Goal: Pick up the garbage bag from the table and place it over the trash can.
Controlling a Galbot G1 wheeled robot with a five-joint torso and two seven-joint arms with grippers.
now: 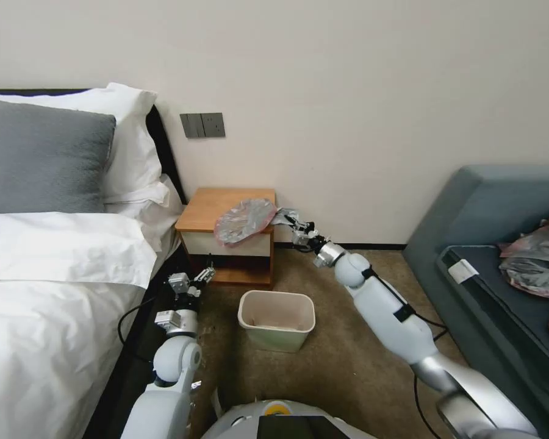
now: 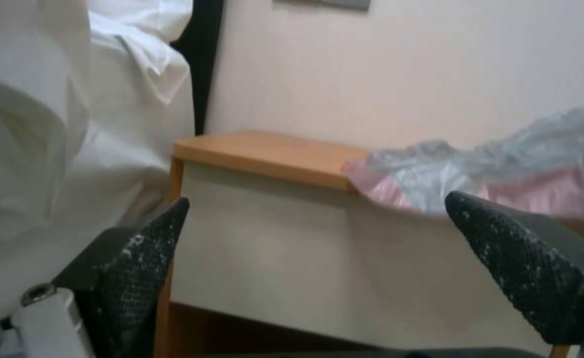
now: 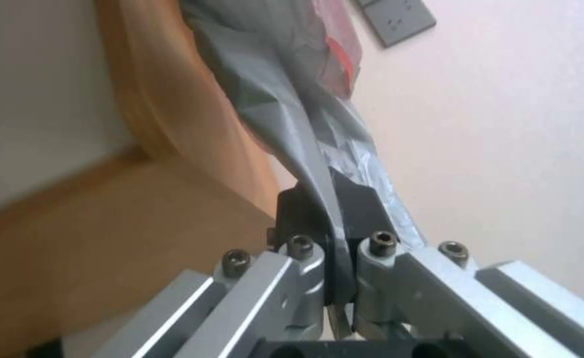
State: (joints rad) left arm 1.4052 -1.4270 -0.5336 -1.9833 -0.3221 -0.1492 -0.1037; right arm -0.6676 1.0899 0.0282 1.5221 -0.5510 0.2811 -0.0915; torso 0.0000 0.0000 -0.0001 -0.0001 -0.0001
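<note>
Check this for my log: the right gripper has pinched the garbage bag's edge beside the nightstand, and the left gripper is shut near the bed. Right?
Not quite. The left gripper is open, its fingers spread apart in the left wrist view. The rest holds: the right gripper is shut on the garbage bag beside the table.

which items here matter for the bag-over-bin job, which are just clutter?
Job:
garbage bag, pinched in the right gripper
table
trash can
left gripper, open, low by the table

Clutter:
bed
pillows
sofa
spare bags
</note>
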